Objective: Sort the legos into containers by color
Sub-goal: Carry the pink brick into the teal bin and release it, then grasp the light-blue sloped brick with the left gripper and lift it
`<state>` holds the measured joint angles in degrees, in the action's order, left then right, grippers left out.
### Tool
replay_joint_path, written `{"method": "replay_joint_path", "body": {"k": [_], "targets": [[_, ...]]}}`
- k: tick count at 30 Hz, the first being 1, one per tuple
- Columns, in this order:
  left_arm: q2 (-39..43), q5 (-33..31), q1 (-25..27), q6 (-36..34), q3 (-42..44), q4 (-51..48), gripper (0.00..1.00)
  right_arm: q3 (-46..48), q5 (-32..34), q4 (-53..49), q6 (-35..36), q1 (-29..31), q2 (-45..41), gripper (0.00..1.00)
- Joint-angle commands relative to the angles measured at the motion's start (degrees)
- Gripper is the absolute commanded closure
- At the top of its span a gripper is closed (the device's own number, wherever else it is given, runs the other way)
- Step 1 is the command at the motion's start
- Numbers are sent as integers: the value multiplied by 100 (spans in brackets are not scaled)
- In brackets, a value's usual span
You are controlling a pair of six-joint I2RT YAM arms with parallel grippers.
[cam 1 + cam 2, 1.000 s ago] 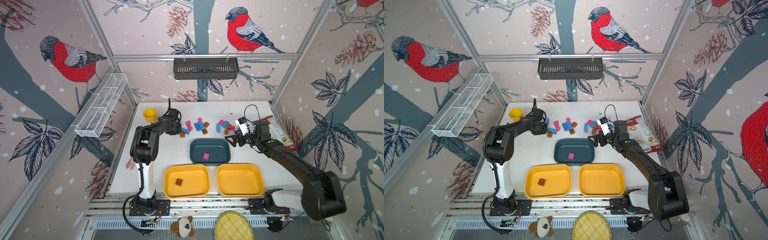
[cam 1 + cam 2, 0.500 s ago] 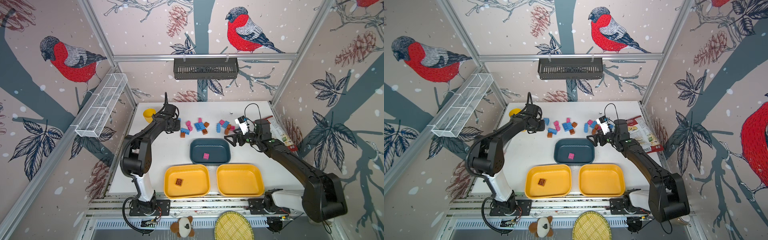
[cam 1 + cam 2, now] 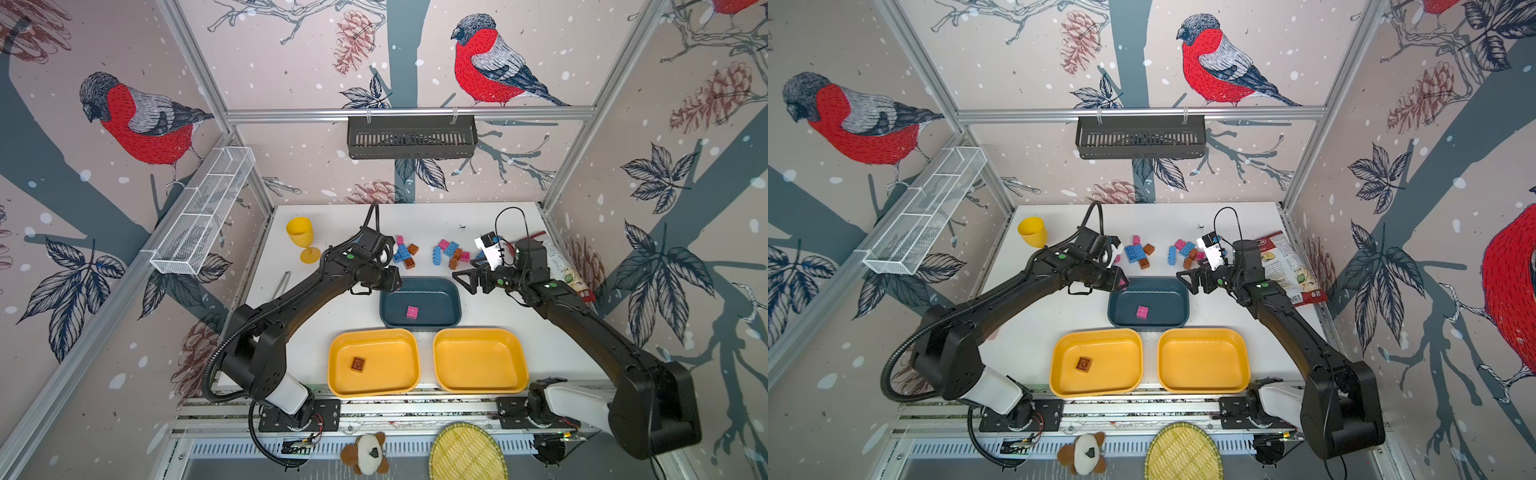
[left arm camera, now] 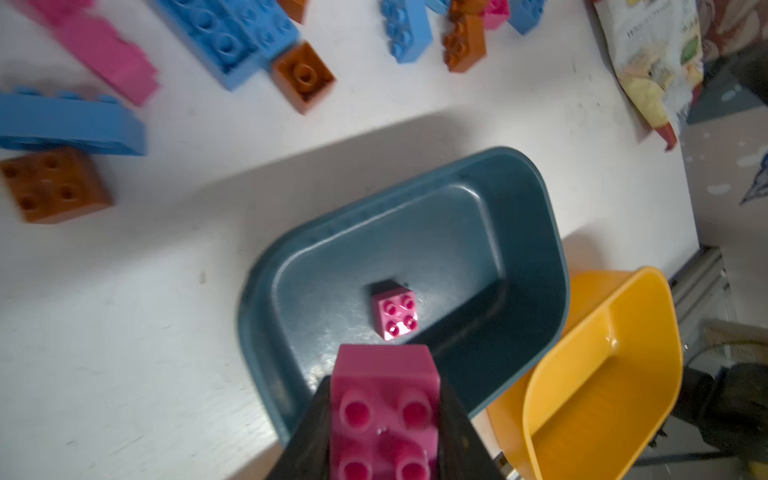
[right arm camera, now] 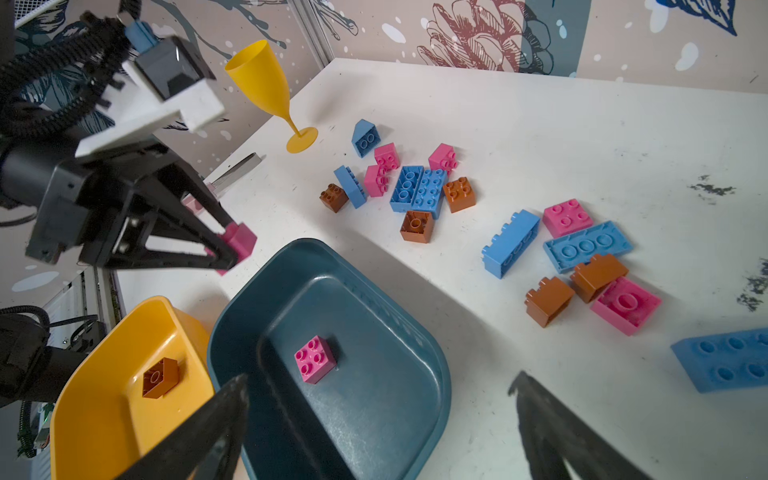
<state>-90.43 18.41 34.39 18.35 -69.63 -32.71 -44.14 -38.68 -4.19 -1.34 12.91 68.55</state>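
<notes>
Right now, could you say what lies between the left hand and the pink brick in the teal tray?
Only the rim and bare floor of the teal tray, per the right wrist view.

The teal tray (image 3: 440, 297) holds one pink lego (image 3: 412, 312). The left end effector (image 3: 394, 281) hangs at its far-left corner; the right end effector (image 3: 462, 282), jaws spread, beside its far-right corner.

White table (image 3: 349, 311), scattered legos (image 3: 437, 255), three trays (image 3: 436, 299), yellow goblet (image 3: 300, 232)
</notes>
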Motion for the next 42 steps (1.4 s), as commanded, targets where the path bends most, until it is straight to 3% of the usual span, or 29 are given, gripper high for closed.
{"method": "replay_joint_path", "body": {"k": [1, 3, 7, 10, 18, 25, 32, 42], "targets": [[-235, 154, 122, 172, 112, 182, 72, 38, 62, -8, 29, -27, -84, 0], [-353, 71, 123, 137, 120, 152, 64, 61, 84, -27, 29, -28, -117, 0], [-405, -158, 127, -5, -70, -26, 38, 100, 141, -36, 20, -25, -189, 0], [-430, -375, 78, -149, -343, -242, 30, 112, 133, -15, -2, -27, -203, 0], [-660, -1066, -1045, -144, -1019, -235, 29, 116, 79, 135, -80, -11, -124, 0], [-1658, -1896, -1675, 7, -2168, -65, 29, 30, 36, 242, -129, 44, 68, 0], [-2878, -2492, -1988, -235, -3138, -42, 29, -13, 38, 312, -136, 50, 178, 1], [-4173, -2434, -2051, -1671, -4241, -304, 27, -7, 62, 339, -147, 54, 256, 0]]}}
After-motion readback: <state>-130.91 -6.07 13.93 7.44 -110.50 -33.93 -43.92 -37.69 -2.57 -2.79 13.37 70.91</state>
